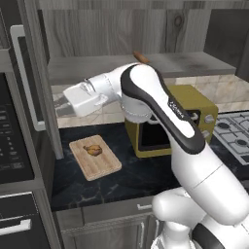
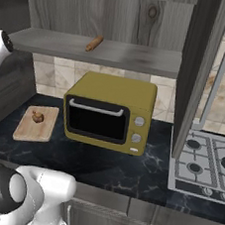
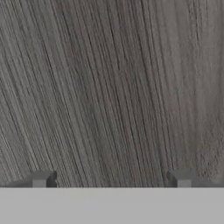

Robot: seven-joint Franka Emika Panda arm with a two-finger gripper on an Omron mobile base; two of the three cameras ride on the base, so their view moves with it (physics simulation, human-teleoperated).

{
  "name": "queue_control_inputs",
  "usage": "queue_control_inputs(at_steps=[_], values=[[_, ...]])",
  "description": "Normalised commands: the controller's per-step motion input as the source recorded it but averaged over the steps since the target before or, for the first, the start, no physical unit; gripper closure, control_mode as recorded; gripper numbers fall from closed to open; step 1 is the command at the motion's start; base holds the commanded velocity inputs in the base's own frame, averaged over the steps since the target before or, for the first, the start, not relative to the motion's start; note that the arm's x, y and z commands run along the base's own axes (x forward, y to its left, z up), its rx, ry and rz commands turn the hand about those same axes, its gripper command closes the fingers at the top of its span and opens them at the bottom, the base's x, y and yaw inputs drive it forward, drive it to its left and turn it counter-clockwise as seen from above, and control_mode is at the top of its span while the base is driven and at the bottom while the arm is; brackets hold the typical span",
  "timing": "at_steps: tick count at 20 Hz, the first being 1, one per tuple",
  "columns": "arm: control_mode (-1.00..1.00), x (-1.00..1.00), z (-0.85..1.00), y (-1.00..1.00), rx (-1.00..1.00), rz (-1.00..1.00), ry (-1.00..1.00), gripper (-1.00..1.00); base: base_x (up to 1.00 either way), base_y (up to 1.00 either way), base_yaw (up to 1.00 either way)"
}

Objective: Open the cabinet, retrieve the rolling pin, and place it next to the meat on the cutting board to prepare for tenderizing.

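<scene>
The cabinet stands open; its grey shelf (image 1: 92, 68) (image 2: 58, 44) is in plain sight. The rolling pin (image 1: 142, 58) (image 2: 94, 43) lies on that shelf, towards the back. Below on the dark counter sits the cutting board (image 1: 99, 163) (image 2: 32, 129) with the meat (image 1: 93, 150) (image 2: 37, 117) on it. My gripper (image 1: 62, 106) (image 3: 111, 180) is open and holds nothing. It points left at the swung-out left door (image 1: 39, 73), well to the left of the rolling pin and lower. In the hand view the fingertips (image 3: 41, 179) stand wide apart, close to dark wood grain.
A mustard-yellow toaster oven (image 1: 187, 104) (image 2: 109, 111) stands on the counter under the shelf, right of the board. The right cabinet door (image 2: 199, 70) hangs open with its silver handle (image 2: 221, 73). A gas hob (image 1: 236, 133) (image 2: 203, 163) lies at the right. A wall oven (image 1: 12, 141) fills the left edge.
</scene>
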Motion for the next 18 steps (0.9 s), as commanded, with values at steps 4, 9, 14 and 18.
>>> queue_control_inputs(at_steps=[4, 9, 14, 18], values=[[-1.00, -0.32, 0.01, -0.30, -0.05, -0.09, -0.14, -1.00, 0.00, 0.00, 0.00], [-1.00, -0.37, 0.07, -0.62, 0.00, -0.17, -0.12, -1.00, 0.00, 0.00, 0.00], [-1.00, -0.15, 0.15, -0.88, 0.00, -0.27, -0.03, -1.00, 0.00, 0.00, 0.00], [-1.00, 0.00, 0.11, -0.99, 0.00, -0.40, 0.02, -1.00, 0.00, 0.00, 0.00]])
